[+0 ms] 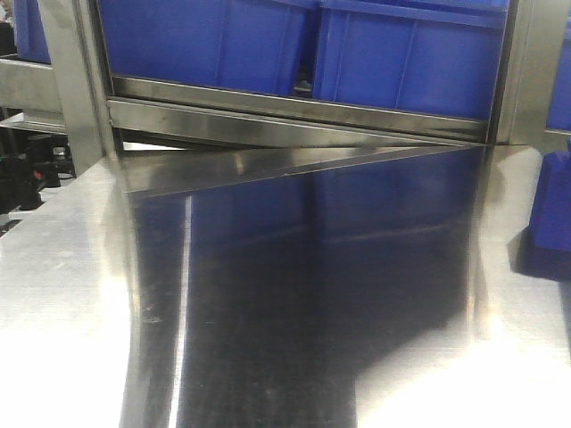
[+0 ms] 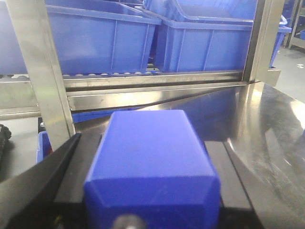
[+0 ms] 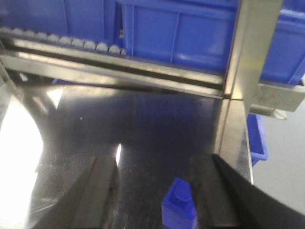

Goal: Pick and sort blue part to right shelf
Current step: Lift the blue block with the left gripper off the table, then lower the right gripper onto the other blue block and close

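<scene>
One blue part [image 2: 150, 162] gripped in L end effector [image 2: 147, 145]; R end effector [image 3: 152, 164] wide.

Overhead light burns the steel desk [image 1: 62, 285] to white glare in the front view's lower corners, while its middle mirrors dark blue. In the left wrist view the blue part [image 2: 147, 162] looms close and soft. The right wrist view is well lit and mostly sharp.

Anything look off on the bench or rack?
Nothing spilled or damaged. One oddity: the left gripper clamps a blue part knob toward the camera, while a second blue part stands upright between the fingers of the open right gripper.
</scene>
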`<state>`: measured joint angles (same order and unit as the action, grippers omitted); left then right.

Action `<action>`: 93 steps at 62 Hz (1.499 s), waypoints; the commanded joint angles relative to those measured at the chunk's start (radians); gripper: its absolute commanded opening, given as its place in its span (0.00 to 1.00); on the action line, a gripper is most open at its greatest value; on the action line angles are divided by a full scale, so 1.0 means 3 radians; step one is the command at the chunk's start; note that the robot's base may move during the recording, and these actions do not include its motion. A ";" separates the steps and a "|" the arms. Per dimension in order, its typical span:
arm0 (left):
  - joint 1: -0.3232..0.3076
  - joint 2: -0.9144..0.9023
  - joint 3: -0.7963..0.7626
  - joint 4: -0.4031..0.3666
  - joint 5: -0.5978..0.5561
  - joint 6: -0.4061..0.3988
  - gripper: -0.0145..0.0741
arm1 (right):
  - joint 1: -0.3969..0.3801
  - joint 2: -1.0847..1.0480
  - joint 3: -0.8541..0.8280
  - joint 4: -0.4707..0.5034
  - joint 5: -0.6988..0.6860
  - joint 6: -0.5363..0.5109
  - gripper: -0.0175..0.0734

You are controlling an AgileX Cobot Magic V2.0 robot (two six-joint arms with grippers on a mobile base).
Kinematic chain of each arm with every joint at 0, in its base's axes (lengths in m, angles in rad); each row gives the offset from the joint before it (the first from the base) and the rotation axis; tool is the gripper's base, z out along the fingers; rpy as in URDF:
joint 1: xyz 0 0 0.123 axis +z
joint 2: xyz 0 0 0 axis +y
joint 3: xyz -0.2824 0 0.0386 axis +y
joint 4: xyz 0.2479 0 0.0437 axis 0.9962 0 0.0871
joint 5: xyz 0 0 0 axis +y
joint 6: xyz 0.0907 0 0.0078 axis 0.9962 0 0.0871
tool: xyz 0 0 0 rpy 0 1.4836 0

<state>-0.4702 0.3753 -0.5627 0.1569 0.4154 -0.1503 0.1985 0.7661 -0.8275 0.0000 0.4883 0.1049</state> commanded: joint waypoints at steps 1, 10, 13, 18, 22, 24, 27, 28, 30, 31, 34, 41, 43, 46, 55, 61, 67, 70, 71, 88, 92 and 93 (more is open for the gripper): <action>-0.0025 0.0020 -0.0095 -0.0006 -0.0272 -0.0004 0.51 | 0.0031 0.0139 -0.0142 0.0000 -0.0259 -0.0015 0.74; -0.0025 0.0020 -0.0095 -0.0006 -0.0272 -0.0004 0.56 | 0.0031 0.0382 -0.0238 0.0000 -0.0066 -0.0012 0.74; -0.0025 0.0020 -0.0095 -0.0006 -0.0272 -0.0004 0.56 | 0.0031 0.0471 -0.0333 0.0000 0.0100 0.0022 0.74; -0.0025 0.0020 -0.0095 -0.0006 -0.0272 -0.0004 0.56 | -0.0003 0.0680 -0.0555 0.0000 0.0465 0.0159 0.74; -0.0025 0.0020 -0.0095 -0.0006 -0.0272 -0.0004 0.56 | -0.0032 0.0851 -0.0771 -0.0068 0.0800 0.0308 0.74; -0.0025 0.0020 -0.0095 -0.0006 -0.0272 -0.0004 0.56 | -0.0044 0.0971 -0.0895 -0.0121 0.0979 0.0391 0.74; -0.0025 0.0020 -0.0095 -0.0006 -0.0272 -0.0004 0.56 | -0.0045 0.1142 -0.1061 -0.0212 0.1193 0.0520 0.74; -0.0025 0.0020 -0.0095 -0.0006 -0.0272 -0.0004 0.56 | -0.0045 0.1192 -0.1107 -0.0233 0.1247 0.0556 0.74; -0.0025 0.0020 -0.0095 -0.0006 -0.0272 -0.0004 0.56 | -0.0045 0.1317 -0.1193 -0.0266 0.1346 0.0634 0.74; -0.0025 0.0020 -0.0095 -0.0006 -0.0272 -0.0004 0.56 | -0.0045 0.1366 -0.1254 -0.0272 0.1391 0.0669 0.74; -0.0025 0.0020 -0.0095 -0.0006 -0.0272 -0.0004 0.56 | -0.0045 0.1558 -0.1384 -0.0282 0.1543 0.0802 0.74; -0.0025 0.0020 -0.0095 -0.0006 -0.0272 -0.0004 0.56 | -0.0045 0.1910 -0.1590 -0.0368 0.1718 0.1023 0.74; -0.0025 0.0020 -0.0095 -0.0006 -0.0272 -0.0004 0.56 | -0.0045 0.2009 -0.1622 -0.0414 0.1734 0.1093 0.74; -0.0025 0.0020 -0.0095 -0.0006 -0.0272 -0.0004 0.56 | -0.0045 0.2140 -0.1650 -0.0463 0.1744 0.1170 0.74; -0.0025 0.0020 -0.0095 -0.0006 -0.0272 -0.0004 0.56 | -0.0045 0.2457 -0.1663 -0.0591 0.1765 0.1343 0.74; -0.0025 0.0020 -0.0095 -0.0006 -0.0272 -0.0004 0.56 | -0.0045 0.2657 -0.1663 -0.0621 0.1781 0.1390 0.74; -0.0025 0.0020 -0.0095 -0.0006 -0.0272 -0.0004 0.56 | -0.0045 0.2817 -0.1663 -0.0615 0.1757 0.1482 0.74; -0.0025 0.0020 -0.0095 -0.0006 -0.0272 -0.0004 0.56 | -0.0045 0.2895 -0.1663 -0.0615 0.1734 0.1502 0.74; -0.0025 0.0020 -0.0095 -0.0006 -0.0272 -0.0004 0.56 | -0.0045 0.2915 -0.1663 -0.0615 0.1724 0.1502 0.74; -0.0025 0.0020 -0.0095 -0.0006 -0.0265 -0.0004 0.55 | -0.0045 0.3228 -0.1659 -0.0592 0.1675 0.1502 0.73; -0.0025 0.0020 -0.0095 -0.0006 -0.0265 -0.0004 0.55 | -0.0045 0.3257 -0.1659 -0.0592 0.1675 0.1502 0.70; -0.0025 0.0020 -0.0095 -0.0006 -0.0265 -0.0004 0.55 | -0.0045 0.3256 -0.1659 -0.0592 0.1671 0.1498 0.69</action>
<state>-0.4702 0.3753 -0.5627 0.1569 0.4214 -0.1503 0.1922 1.7634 -1.3017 -0.1640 1.0129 0.5512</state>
